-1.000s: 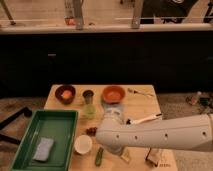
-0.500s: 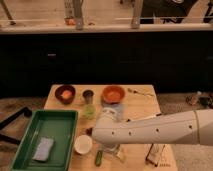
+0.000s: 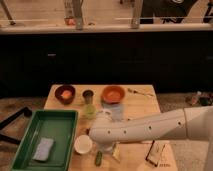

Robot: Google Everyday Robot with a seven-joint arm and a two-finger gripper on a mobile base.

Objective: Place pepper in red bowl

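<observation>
The white arm (image 3: 150,131) comes in from the right side and lies almost level over the front part of the wooden counter (image 3: 141,107), a little lower at its left end. A row of small dark holes runs along its side. Its rounded end is just to the right of the small white bowl (image 3: 83,144). From this end the gripper (image 3: 105,148) points down to the counter, close to the front edge. It is mostly covered by the arm, so I cannot tell if it is released or if it grasps something.

The pepper (image 3: 98,158) lies on the counter directly under the gripper, near the front edge. Most of its green body shows, and whether the gripper touches it cannot be seen. The red bowl (image 3: 113,93) stands at the back of the counter, well apart from the pepper.

To the left of the red bowl there is a dark cup (image 3: 88,96), and further left a maroon bowl (image 3: 65,93) with something orange inside. A pale green item (image 3: 90,111) stands in front of the cup. A green tray (image 3: 30,131) takes the left front of the counter, with a grey-blue sponge (image 3: 43,149) in it. A thin utensil (image 3: 140,92) lies at the back right.
</observation>
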